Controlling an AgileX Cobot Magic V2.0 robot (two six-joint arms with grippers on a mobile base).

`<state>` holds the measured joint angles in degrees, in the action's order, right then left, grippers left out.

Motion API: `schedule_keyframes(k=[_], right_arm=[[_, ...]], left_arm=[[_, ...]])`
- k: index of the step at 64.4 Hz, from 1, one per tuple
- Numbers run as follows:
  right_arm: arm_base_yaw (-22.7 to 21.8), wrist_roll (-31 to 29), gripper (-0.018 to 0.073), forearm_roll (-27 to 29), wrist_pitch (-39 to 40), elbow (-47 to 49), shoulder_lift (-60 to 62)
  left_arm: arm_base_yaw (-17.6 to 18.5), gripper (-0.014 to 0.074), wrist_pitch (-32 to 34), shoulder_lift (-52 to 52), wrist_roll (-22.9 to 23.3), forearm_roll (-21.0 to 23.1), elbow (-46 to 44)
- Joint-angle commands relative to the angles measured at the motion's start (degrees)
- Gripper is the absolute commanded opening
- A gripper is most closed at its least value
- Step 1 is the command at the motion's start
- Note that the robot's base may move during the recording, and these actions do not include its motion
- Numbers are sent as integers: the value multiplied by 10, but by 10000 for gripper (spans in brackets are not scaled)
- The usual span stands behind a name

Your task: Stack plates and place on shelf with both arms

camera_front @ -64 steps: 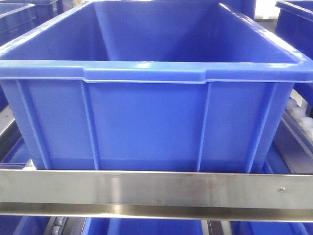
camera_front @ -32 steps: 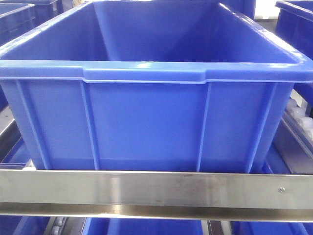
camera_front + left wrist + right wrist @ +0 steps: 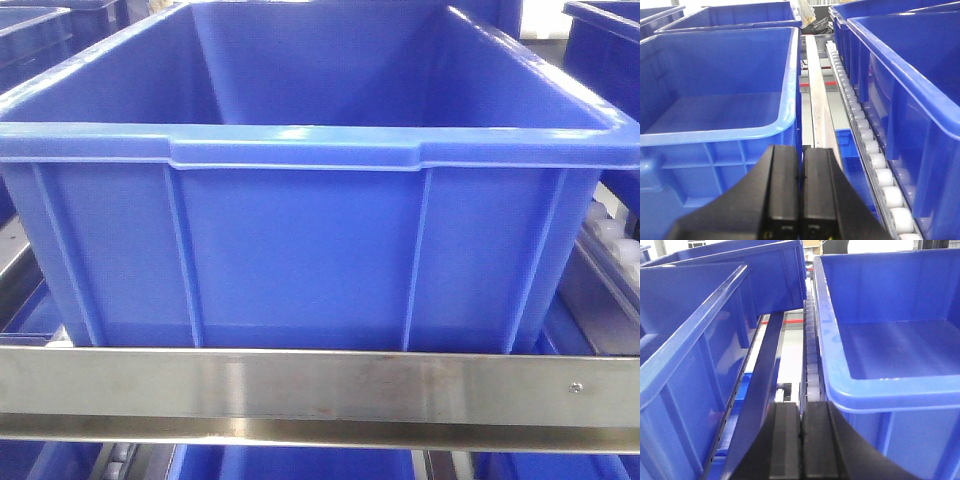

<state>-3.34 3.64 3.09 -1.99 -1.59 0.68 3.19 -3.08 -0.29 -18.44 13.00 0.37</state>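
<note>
No pale round plates in view, so I cannot tell which claw lies nearer them.
My left claw (image 3: pixel 800 192) and right claw (image 3: pixel 800 440) are pinched closed, empty, aimed along the stainless-steel roller shelf (image 3: pixel 320 388) between big blue plastic crates (image 3: pixel 300 250).

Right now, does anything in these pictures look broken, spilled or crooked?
Nothing stands out. The blue crate sits square behind the shelf's steel front rail and looks empty and undamaged. The rollers run in an even line. The left gripper and right gripper are shut and empty. No plates show in any view.
</note>
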Motion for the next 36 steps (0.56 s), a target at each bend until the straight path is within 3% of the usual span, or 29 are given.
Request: schedule_keyframes(k=[1, 36], right_arm=[[-1, -1, 57, -6, 53, -1, 10], [-1, -1, 57, -6, 53, -1, 10]], left_arm=[[0, 80, 42, -13, 2, 0, 3], [0, 80, 42, -13, 2, 0, 3]])
